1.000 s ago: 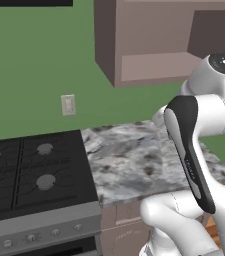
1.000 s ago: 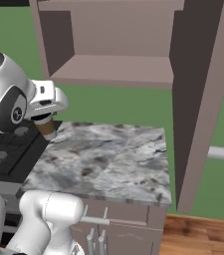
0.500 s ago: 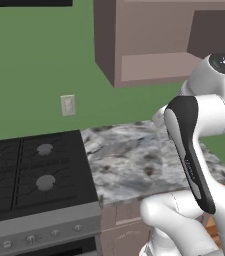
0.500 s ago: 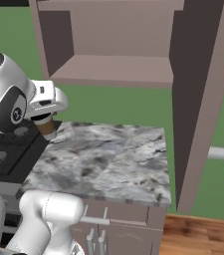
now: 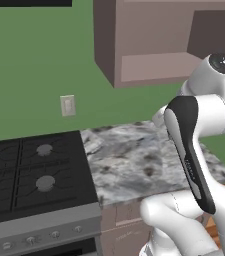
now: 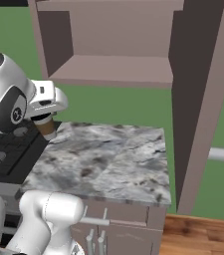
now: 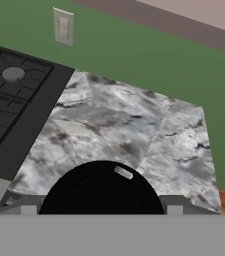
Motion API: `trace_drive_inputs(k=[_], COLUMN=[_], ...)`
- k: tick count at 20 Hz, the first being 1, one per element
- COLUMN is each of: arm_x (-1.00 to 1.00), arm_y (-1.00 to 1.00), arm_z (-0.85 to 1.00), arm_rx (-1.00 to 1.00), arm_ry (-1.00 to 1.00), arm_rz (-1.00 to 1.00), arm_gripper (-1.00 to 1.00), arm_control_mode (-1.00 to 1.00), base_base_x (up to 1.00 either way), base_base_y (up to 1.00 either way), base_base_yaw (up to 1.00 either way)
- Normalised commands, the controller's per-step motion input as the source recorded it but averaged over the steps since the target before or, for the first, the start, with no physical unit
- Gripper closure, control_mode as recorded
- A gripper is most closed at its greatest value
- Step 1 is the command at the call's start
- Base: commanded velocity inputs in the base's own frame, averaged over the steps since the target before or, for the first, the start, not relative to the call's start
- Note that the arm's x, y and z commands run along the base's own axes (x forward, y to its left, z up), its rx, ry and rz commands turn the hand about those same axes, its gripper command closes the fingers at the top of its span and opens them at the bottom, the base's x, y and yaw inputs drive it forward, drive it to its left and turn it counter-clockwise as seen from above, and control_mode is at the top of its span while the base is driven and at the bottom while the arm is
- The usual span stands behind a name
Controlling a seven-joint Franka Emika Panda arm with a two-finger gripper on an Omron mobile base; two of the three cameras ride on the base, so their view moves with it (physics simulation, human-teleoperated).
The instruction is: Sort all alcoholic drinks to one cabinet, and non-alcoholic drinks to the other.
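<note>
Gripper [image 6: 46, 122] is clamped on the small tan-orange cup with black top [image 7: 102, 187], held above the left end of the grey marbled stone table [image 6: 103, 159]. Judgement: keep cup upright, raise it straight, then carry forward. Beyond, above the table: open mauve-brown wooden wall cabinet [image 6: 111, 69]; aim for its plain shelf.

Mottled grey stone counter [image 6: 108, 159], matt brown wooden cabinet [image 6: 113, 69], matt black stove [image 5: 29, 175], tan cup [image 6: 47, 127] with smooth black lid.
</note>
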Motion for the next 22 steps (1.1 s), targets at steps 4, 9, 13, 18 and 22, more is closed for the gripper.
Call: trace_drive_inputs(k=[4, 9, 13, 18, 22], arm_x=[0.21, 0.04, -0.10, -0.20, -0.16], arm_y=[0.00, 0.00, -0.03, -0.07, -0.08], arm_z=[-0.01, 0.02, 0.11, 0.15, 0.15], arm_rx=[0.02, 0.00, 0.00, 0.00, 0.00], arm_ry=[0.01, -0.01, -0.06, -0.11, -0.11], arm_rz=[0.00, 0.00, 0.00, 0.00, 0.00], arm_gripper=[1.00, 1.00, 1.00, 1.00, 1.00], arm_control_mode=[-1.00, -1.00, -1.00, -1.00, -1.00], base_base_x=[0.11, 0.00, 0.00, 0.00, 0.00], base_base_y=[0.00, 0.00, 0.00, 0.00, 0.00], base_base_yaw=[0.00, 0.00, 0.00, 0.00, 0.00])
